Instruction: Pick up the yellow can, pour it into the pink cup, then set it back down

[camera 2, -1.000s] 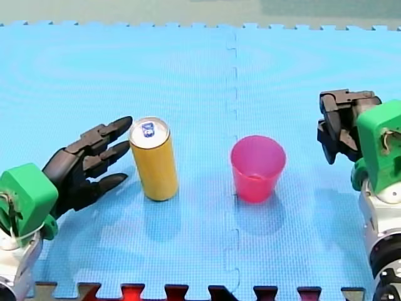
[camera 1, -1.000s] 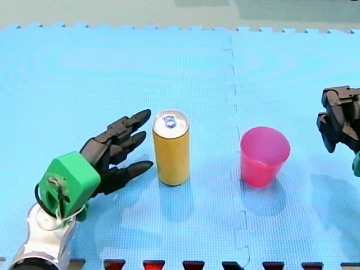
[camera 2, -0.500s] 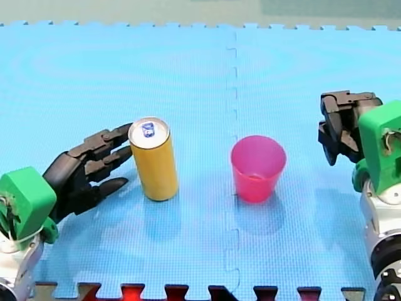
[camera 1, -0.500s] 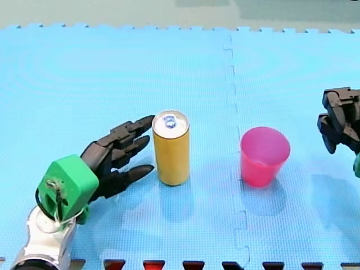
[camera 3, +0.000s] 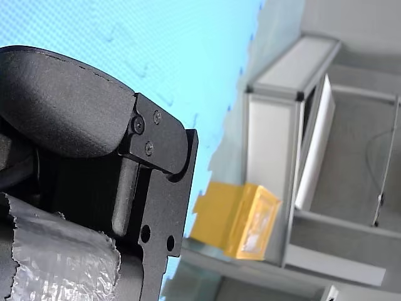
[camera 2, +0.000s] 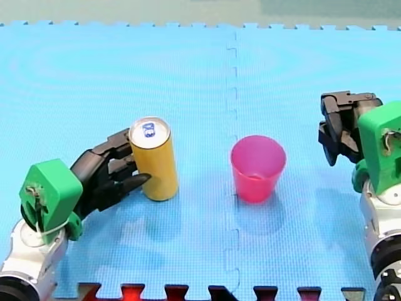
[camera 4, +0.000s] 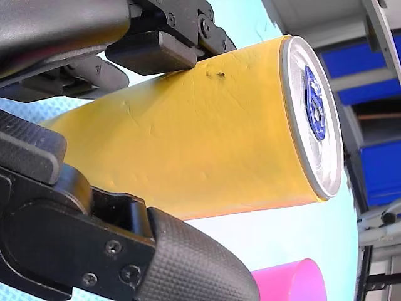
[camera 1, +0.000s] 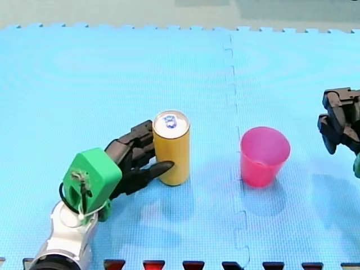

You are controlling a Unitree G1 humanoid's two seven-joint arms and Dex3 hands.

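Observation:
The yellow can [camera 1: 171, 152] stands upright on the blue mat, silver top up. My left hand [camera 1: 153, 154] is wrapped around its left side, with the fingers [camera 1: 140, 140] behind it and the thumb tip pressed on its lower front. The second wrist view shows the can [camera 4: 207, 125] lying between those black fingers [camera 4: 169, 47], so that view is the left hand's. The pink cup [camera 1: 264, 156] stands upright to the right of the can, a short gap away. My right hand [camera 2: 338, 132] hangs at the mat's right side, beyond the cup, holding nothing.
The blue foam mat [camera 1: 112, 73] has a jigsaw seam [camera 1: 233, 84] running front to back between can and cup. In the first wrist view, a grey shelf unit [camera 3: 282, 125] and a yellow box [camera 3: 235, 216] stand past the mat's edge.
My left hand has slid right up to the can and its fingers have closed around it. The can, the cup and the right hand stay where they were.

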